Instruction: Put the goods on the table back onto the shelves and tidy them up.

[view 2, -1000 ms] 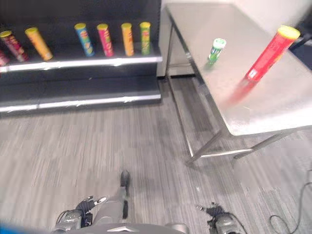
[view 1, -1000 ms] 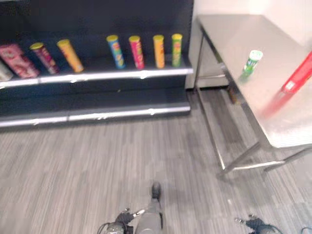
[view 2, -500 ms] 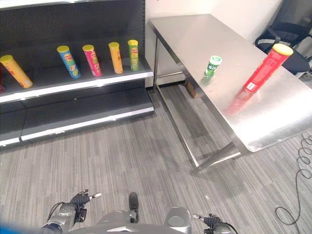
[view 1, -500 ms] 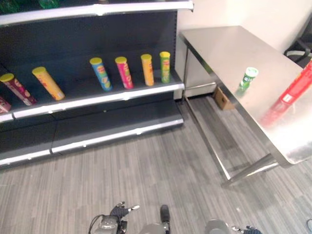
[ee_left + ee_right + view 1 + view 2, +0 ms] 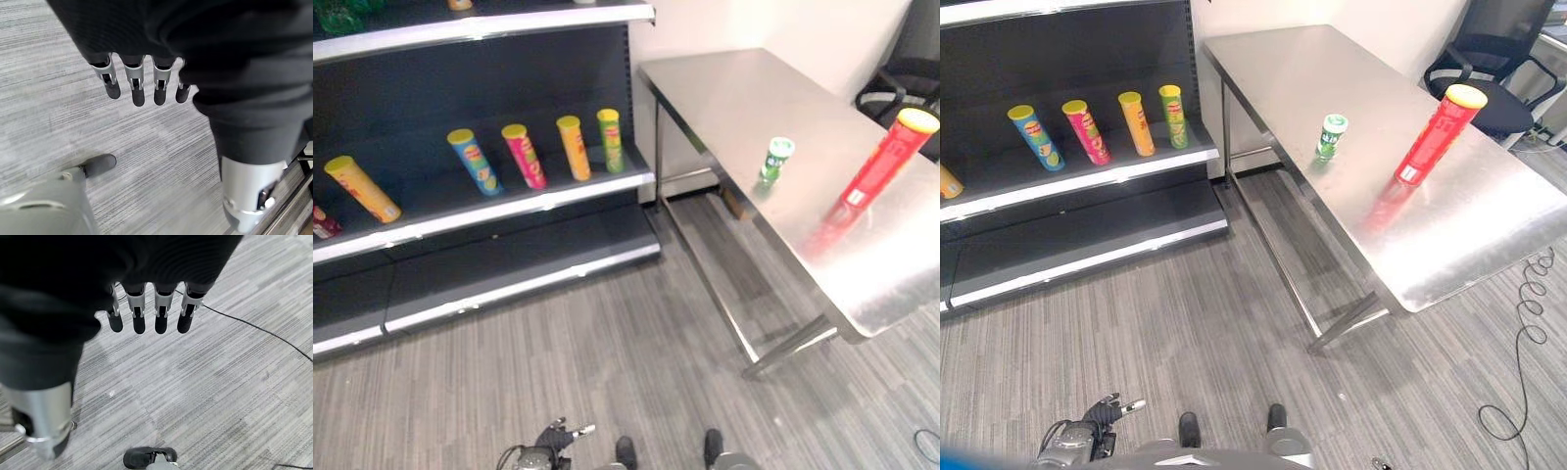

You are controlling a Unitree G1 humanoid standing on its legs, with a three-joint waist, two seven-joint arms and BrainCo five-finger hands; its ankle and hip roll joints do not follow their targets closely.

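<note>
On the steel table (image 5: 1449, 235) to my right stand a tall red can with a yellow lid (image 5: 1439, 135) and a short green can (image 5: 1331, 137). The dark shelf unit (image 5: 489, 211) on my left carries a row of upright cans on its middle board: yellow (image 5: 362, 189), blue (image 5: 475, 163), pink (image 5: 525, 157), orange (image 5: 574, 149) and green (image 5: 610, 141). My left hand (image 5: 138, 88) hangs low over the carpet with straight fingers and holds nothing; it also shows as left hand (image 5: 1087, 431). My right hand (image 5: 139, 316) hangs the same way, open over the carpet.
Grey carpet floor (image 5: 607, 372) lies between me, the shelves and the table. The table's steel legs (image 5: 705, 284) stand close to the shelf's end. A black office chair (image 5: 1489, 88) sits behind the table. The top shelf board (image 5: 489, 24) holds green goods (image 5: 342, 15).
The whole view has shifted as my head moved, so the table shows more fully. The cans on shelf and table stand where they were. Both hands still hang low.
</note>
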